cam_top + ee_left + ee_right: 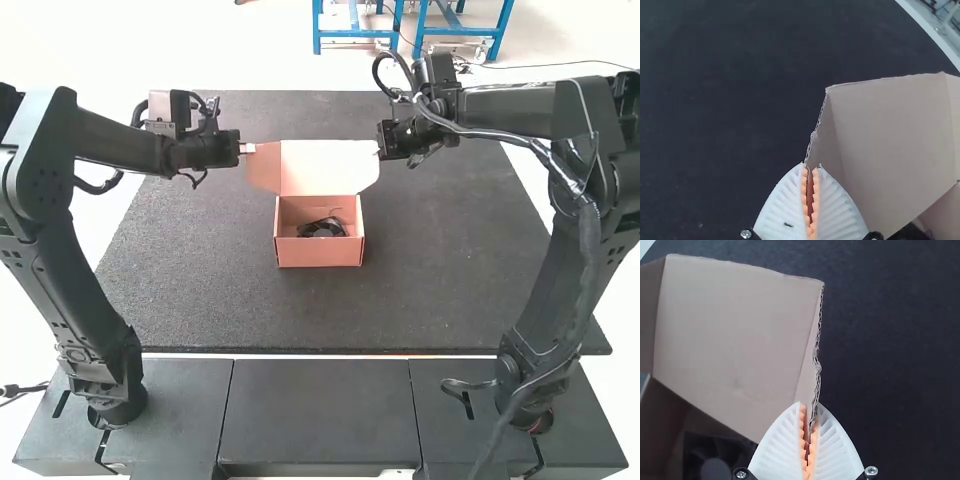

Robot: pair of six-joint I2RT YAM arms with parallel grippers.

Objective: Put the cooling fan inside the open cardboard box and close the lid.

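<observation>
Cardboard box sat mid black mat, opening facing up, cooling fan already inside on the floor of the box, apparently lying flat with its hub upward as the right wrist view suggested. Lid stood up from the far wall, its long axis running left to right and its inner face toward the near side. Left gripper was clamped shut on the lid's left edge, the orange pads nipping the raw corrugated edge. Right gripper was likewise pinched on the lid's right edge. Handling judgement: the lid is light, thin corrugated board, stiff across the panel but easy to crease or tear at the edge, so grip shallow but firm and keep both sides level. It should fold about the far hinge line, swinging toward the near side and down. The box is light and may slide or tip if pulled unevenly. The fan needs no further grasp.
</observation>
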